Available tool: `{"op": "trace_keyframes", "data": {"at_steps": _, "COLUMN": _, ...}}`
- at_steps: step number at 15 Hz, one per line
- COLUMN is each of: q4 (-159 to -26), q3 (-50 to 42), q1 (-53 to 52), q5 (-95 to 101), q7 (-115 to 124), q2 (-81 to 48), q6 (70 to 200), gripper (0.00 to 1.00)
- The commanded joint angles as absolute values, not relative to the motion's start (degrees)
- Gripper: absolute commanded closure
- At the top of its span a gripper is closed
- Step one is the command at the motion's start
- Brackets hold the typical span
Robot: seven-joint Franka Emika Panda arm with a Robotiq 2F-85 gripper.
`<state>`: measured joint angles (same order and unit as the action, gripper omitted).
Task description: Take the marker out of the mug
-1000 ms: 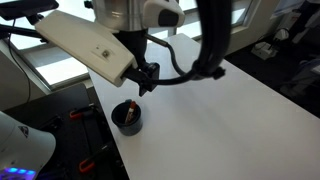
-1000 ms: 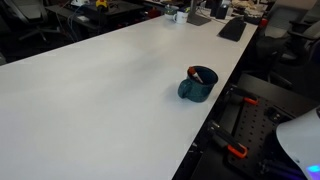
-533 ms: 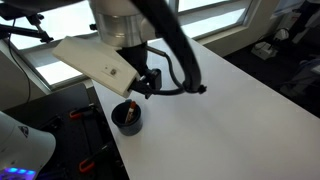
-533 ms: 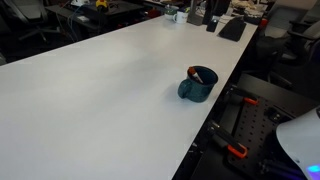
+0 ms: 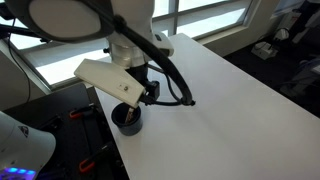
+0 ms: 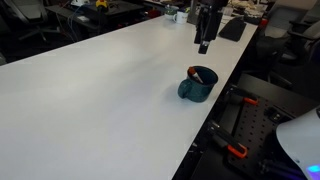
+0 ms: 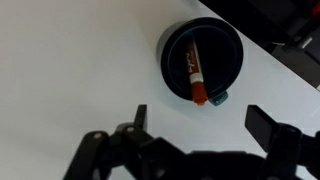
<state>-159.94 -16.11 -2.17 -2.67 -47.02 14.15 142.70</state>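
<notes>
The dark mug (image 7: pixel 202 58) stands near the edge of the white table (image 7: pixel 70 70), with a small handle at its lower right. It also shows in both exterior views (image 6: pixel 197 85) (image 5: pixel 128 120). The reddish-orange marker (image 7: pixel 195 75) lies slanted inside it, and its tip shows in an exterior view (image 6: pixel 197 76). My gripper (image 7: pixel 200 118) is open and empty, above the mug, with its two fingers apart below the mug in the wrist view. In an exterior view the gripper (image 6: pixel 205 42) hangs above and behind the mug.
The table edge runs close beside the mug, with dark floor and equipment beyond it (image 7: pixel 290 50). Clutter stands at the table's far end (image 6: pixel 190 15). The arm's body (image 5: pixel 110 80) hangs over the mug.
The arm has swung down and closer over the mug. The gripper has come lower in the exterior views. Mug and marker have not moved.
</notes>
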Motion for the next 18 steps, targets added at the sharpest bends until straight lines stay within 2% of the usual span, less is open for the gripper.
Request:
{"op": "trace_keyframes", "data": {"at_steps": 1, "q4": -159.93, "q3": -14.16, "q1": -1.7, "q5": -4.86, "q7": -48.69, "q2": 8.75, "q6": 145.96, "gripper": 0.0}}
{"op": "trace_keyframes", "data": {"at_steps": 5, "q4": -159.81, "q3": -12.08, "q1": -0.72, "q5": -5.28, "q7": -48.46, "q2": 4.68, "q6": 146.93, "gripper": 0.0}}
{"op": "trace_keyframes", "data": {"at_steps": 6, "q4": -159.73, "q3": -11.65, "q1": -0.41, "q5": -5.25, "q7": -48.39, "q2": 3.9, "q6": 147.02, "gripper": 0.05}}
{"op": "trace_keyframes", "data": {"at_steps": 7, "q4": -159.68, "q3": -11.23, "q1": -0.1, "q5": -5.41, "q7": -48.58, "q2": 3.29, "q6": 146.93, "gripper": 0.28}}
{"op": "trace_keyframes", "data": {"at_steps": 9, "q4": -159.62, "q3": -10.43, "q1": 0.67, "q5": -5.37, "q7": -48.56, "q2": 2.36, "q6": 146.86, "gripper": 0.32}}
{"op": "trace_keyframes", "data": {"at_steps": 15, "q4": -159.13, "q3": -9.55, "q1": 2.68, "q5": -4.84, "q7": -48.29, "q2": 1.56, "q6": 146.5, "gripper": 0.8}}
{"op": "trace_keyframes", "data": {"at_steps": 18, "q4": -159.11, "q3": -9.58, "q1": 3.28, "q5": -4.69, "q7": -48.0, "q2": 1.49, "q6": 146.47, "gripper": 0.99}}
